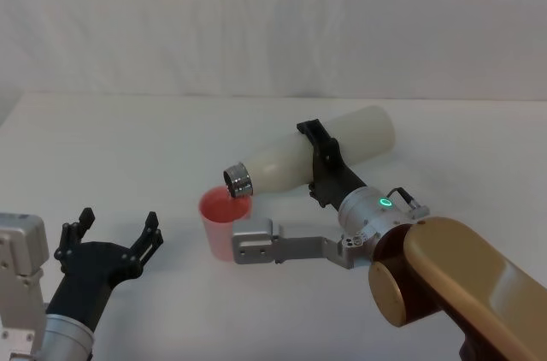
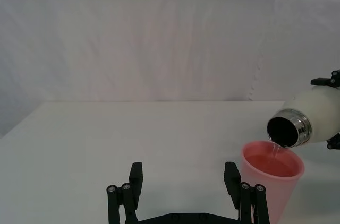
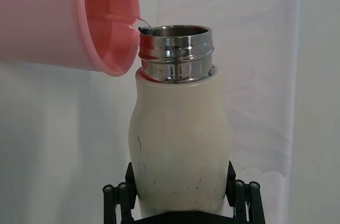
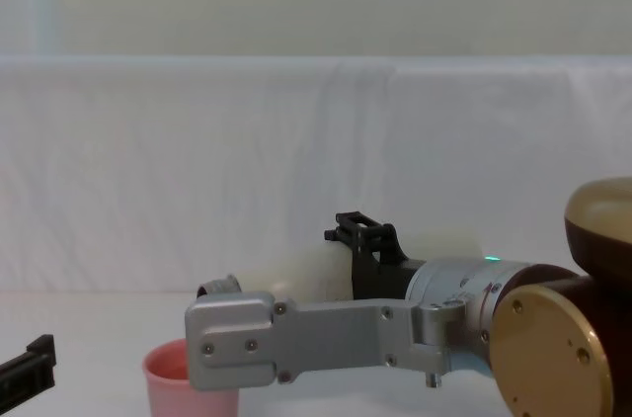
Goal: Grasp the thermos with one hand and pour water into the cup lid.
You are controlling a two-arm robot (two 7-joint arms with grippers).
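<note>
Gripping the tipped thermos (image 1: 329,152) mid-body, the right claw (image 1: 318,161) pours into the cup lid (image 1: 224,221); left claw (image 1: 111,235) gapes empty.

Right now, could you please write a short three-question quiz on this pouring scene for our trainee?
1. True or false: the thermos stands upright on the table.
2. Which gripper holds the thermos: A left, B right?
3. Fill in: water runs from the steel neck into the pink ____.

Key: 1 false, it is tipped with its neck over the cup lid; 2 B, the left gripper rests open beside it; 3 cup lid.
</note>
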